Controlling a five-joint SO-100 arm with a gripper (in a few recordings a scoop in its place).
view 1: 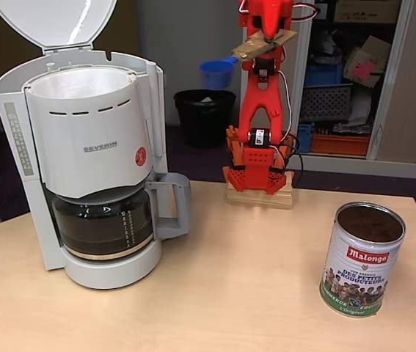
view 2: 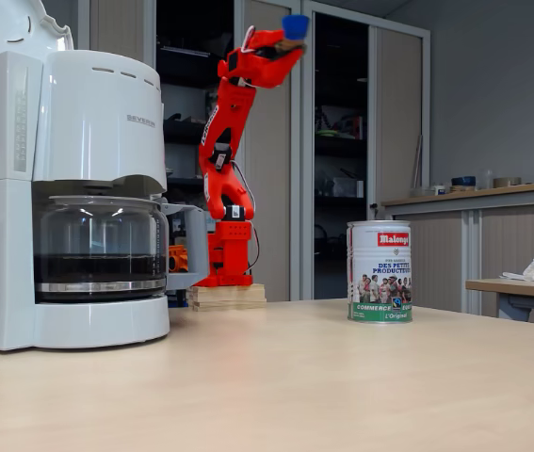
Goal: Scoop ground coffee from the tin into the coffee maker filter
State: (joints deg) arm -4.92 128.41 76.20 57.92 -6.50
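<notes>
The ground coffee (view 1: 370,222) is sitting as a dark brown mass inside the open tin (view 1: 362,260), which is standing upright on the table (view 1: 230,293) toward the right in both fixed views, well apart from the white coffee machine (view 1: 90,161). That machine's lid (view 1: 53,22) is standing raised, exposing the coffee maker filter (view 1: 83,82) in its basket (a glass carafe (view 2: 100,247) is sitting below). The red arm (view 2: 229,160) is rising from a wooden base (view 1: 260,196), its claw (view 2: 281,42) carrying a blue scoop (view 1: 216,73) high above the table.
</notes>
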